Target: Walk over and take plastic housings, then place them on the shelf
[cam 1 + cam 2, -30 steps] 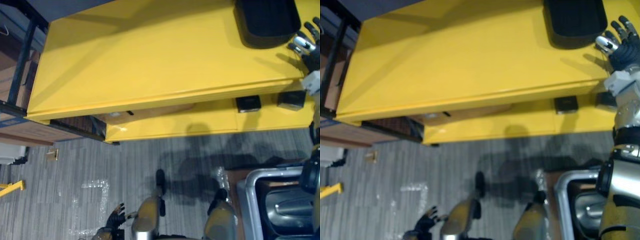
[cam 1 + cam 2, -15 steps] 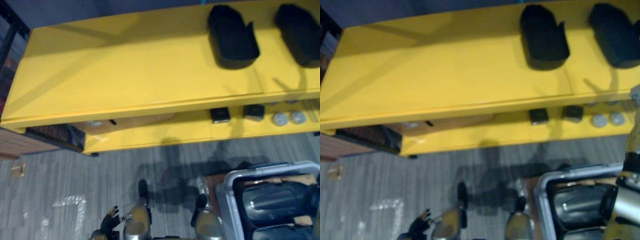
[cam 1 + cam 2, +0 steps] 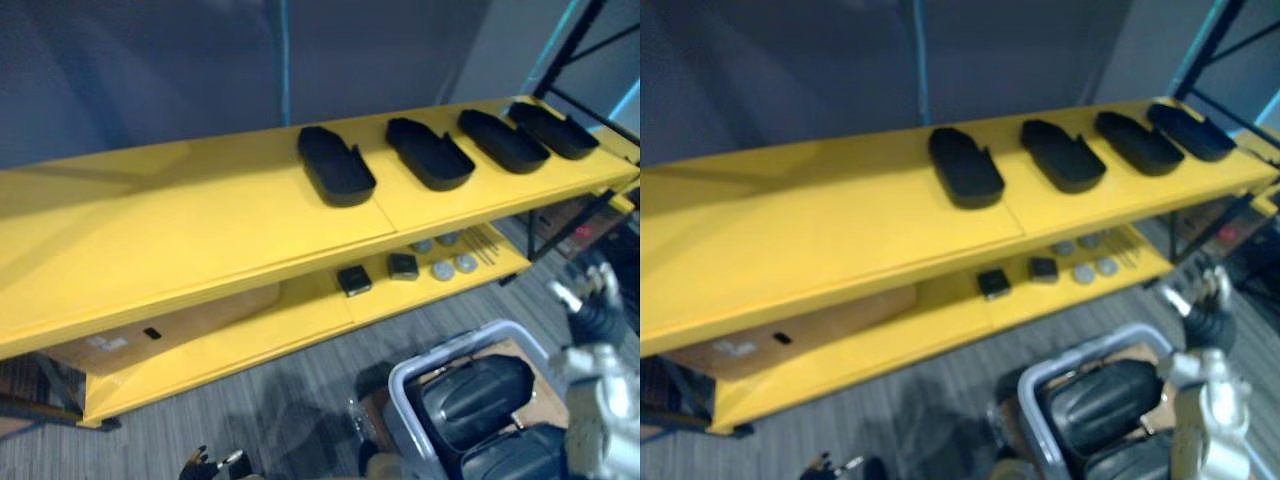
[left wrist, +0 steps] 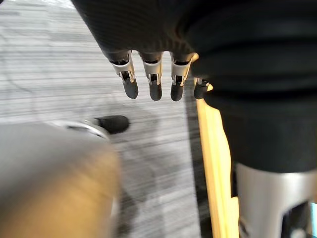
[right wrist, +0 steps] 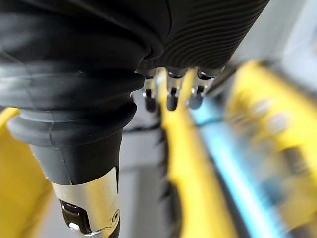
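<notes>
Right hand [image 3: 590, 305] has pulled back off the yellow shelf [image 3: 200, 250]; fingers loose, holding nothing; left hand [image 4: 155, 82] hangs slack, empty; black housings [image 3: 335, 168] sit up top.

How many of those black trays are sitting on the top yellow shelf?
4 on the top shelf: first housing near the middle, second housing, third housing, and fourth housing at the right end. None seems hidden.

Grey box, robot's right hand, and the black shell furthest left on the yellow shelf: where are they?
grey box [image 3: 445, 350]: left eye view, top rim.
right hand [image 3: 595, 310]: left eye view, palm.
leftmost black shell [image 3: 335, 165]: left eye view, its middle.
</notes>
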Tool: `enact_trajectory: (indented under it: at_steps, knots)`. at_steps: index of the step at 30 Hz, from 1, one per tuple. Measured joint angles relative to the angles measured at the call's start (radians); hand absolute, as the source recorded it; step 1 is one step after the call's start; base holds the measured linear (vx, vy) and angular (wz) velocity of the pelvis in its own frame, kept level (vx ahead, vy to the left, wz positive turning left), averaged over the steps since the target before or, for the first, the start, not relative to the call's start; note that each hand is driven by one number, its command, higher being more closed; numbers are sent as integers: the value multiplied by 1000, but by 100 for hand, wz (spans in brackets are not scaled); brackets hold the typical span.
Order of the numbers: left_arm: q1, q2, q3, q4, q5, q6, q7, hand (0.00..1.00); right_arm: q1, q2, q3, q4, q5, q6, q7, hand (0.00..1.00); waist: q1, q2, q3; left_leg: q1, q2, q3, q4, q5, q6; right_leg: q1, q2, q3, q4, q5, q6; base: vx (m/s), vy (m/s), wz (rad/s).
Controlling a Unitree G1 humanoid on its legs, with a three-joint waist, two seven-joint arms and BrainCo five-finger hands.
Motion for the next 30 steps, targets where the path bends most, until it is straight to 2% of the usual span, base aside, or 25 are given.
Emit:
enact_trajectory:
  at_steps: [2, 6, 7, 8, 13, 16, 18, 23, 26, 30]
  knots:
    - [-8, -5, 0, 0, -1, 1, 27, 0, 27, 58, 1, 100, -10, 15, -118, 0, -4, 4, -6, 14, 0, 20, 0, -7, -1, 0, 1, 18, 1, 0, 0, 9, 10, -19]
    - [-30, -8, 0, 0, -35, 7, 36, 0, 62, 129, -4, 259, -4, 10, -260, 0, -8, 11, -13, 15, -2, 25, 0, -13, 1, 1, -2, 22, 0, -1, 1, 2, 2, -2]
    - [-31, -11, -1, 0, -37, 8, 43, 0, 65, 141, -5, 273, -5, 4, -273, 0, -8, 13, -14, 17, -2, 27, 0, -12, 0, 1, -2, 23, 0, -1, 1, 0, 0, 0]
    - [-18, -58, -11, 38, -27, 53, 66, 0, 95, 227, 48, 284, -73, -137, -298, 0, 22, 19, -66, 65, -5, 65, -1, -41, -8, 37, -4, 39, -16, -9, -11, 0, 0, 0]
    - [-15, -59, 1, 38, -27, 53, 66, 0, 92, 227, 39, 274, -73, -137, -297, 0, 22, 19, -67, 69, -4, 72, 0, -47, -7, 36, -3, 46, -17, -9, -11, 6, 2, -4]
    - [15, -65, 62, 38, -28, 60, 65, 0, 89, 217, 22, 188, -68, -137, -286, 0, 19, 19, -76, 81, -4, 79, 0, -60, -8, 38, -2, 58, -17, -14, -13, 37, 5, -12]
    - [29, -68, 99, 40, -28, 69, 65, 0, 64, 192, 2, 148, -58, -137, -264, 0, 19, 16, -87, 82, -4, 83, 0, -65, -8, 36, -1, 65, -17, -16, -13, 50, 5, -5]
    - [34, -69, 165, 80, -27, 79, 61, 0, -133, 45, -52, 84, -30, -136, -203, 0, 19, 13, -96, 82, -4, 79, 0, -69, -12, 33, 1, 70, -17, -18, -15, 30, 0, -1]
    - [25, -67, 159, 80, -27, 78, 59, 0, -214, -26, -90, 84, -30, -134, -209, 0, 22, 13, -94, 80, -4, 81, 0, -70, -13, 32, 2, 70, -16, -24, -24, 21, -5, 1]
    - [8, -57, 136, 79, -21, 79, 59, 0, -211, -43, -141, 87, -22, -124, -230, 0, 19, 13, -94, 80, -4, 86, 1, -75, -17, 29, 3, 72, -15, -25, -26, 44, -8, -3]
